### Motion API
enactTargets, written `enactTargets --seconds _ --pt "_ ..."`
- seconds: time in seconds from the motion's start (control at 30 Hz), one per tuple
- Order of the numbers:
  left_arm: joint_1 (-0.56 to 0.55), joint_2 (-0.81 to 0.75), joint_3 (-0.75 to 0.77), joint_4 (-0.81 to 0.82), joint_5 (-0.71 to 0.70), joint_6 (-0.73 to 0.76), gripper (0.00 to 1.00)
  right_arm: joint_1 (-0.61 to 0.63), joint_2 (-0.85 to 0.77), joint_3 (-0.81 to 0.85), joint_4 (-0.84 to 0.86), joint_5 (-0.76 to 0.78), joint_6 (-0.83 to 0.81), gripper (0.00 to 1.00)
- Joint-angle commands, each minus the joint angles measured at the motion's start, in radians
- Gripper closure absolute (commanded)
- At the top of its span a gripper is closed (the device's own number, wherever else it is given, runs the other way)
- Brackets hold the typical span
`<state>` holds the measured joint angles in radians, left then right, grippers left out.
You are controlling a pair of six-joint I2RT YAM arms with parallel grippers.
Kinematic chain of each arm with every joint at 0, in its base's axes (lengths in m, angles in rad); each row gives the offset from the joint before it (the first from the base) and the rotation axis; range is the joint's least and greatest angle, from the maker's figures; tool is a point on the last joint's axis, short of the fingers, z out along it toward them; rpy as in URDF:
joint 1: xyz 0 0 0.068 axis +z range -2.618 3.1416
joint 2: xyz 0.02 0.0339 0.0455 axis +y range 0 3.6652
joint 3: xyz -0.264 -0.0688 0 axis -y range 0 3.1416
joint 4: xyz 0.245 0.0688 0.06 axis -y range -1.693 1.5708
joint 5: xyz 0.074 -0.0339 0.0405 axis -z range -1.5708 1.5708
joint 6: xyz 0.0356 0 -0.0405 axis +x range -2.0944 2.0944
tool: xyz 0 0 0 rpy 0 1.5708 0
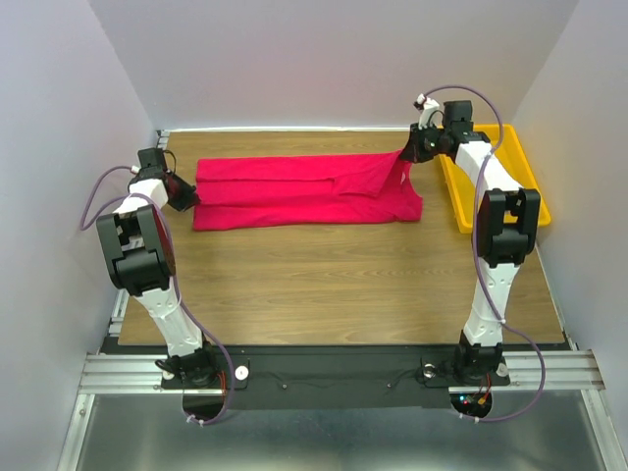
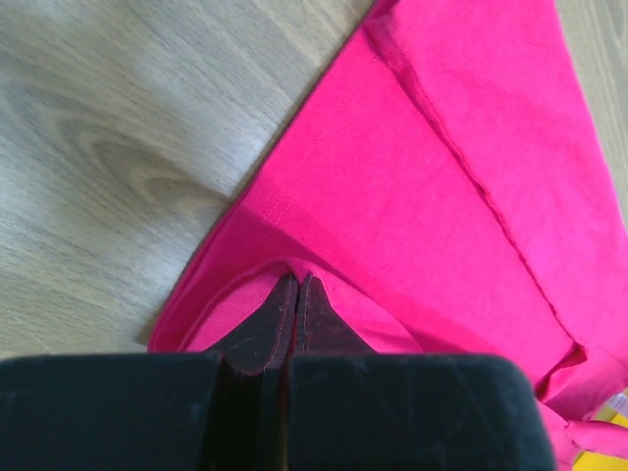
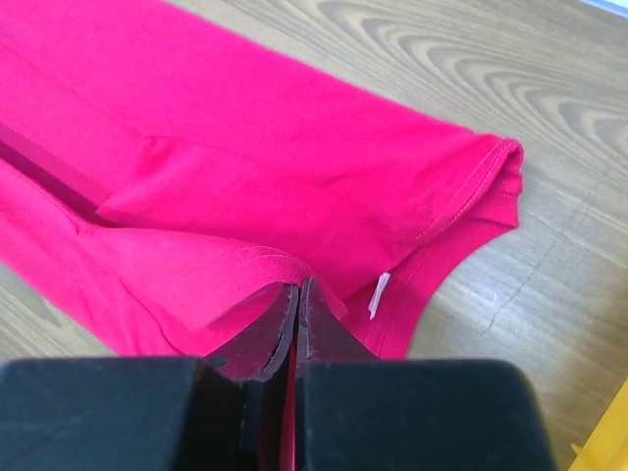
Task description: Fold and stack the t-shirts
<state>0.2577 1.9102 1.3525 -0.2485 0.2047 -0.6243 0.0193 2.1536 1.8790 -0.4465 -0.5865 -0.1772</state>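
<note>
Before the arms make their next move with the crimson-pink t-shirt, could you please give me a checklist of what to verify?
1. Right gripper shut on the crimson-pink cotton t-shirt: ok, a fold of cloth is pinched between its fingers.
2. Left gripper shut on the shirt's left end: ok, its fingers are closed with cloth at the tips.
3. How many cloth layers each grip holds: cannot tell.
4. Shirt apart from the yellow plastic tray: ok.
5. Folded band lying smooth on the wooden table: not ok, the right corner is raised and the layers overlap unevenly.
</note>
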Motion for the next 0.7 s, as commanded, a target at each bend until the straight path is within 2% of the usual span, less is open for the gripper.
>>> enactTargets --seconds 0.0,0.67 --pt "0.014 0.012 -0.012 0.022 -0.024 0.026 1.00 -0.002 0.009 0.055 0.049 -0.021 0.024 0.99" --pt "0.014 0.029 -0.007 0.022 -0.014 0.037 1.00 0.022 0.061 0.100 0.051 0.002 0.042 0.99"
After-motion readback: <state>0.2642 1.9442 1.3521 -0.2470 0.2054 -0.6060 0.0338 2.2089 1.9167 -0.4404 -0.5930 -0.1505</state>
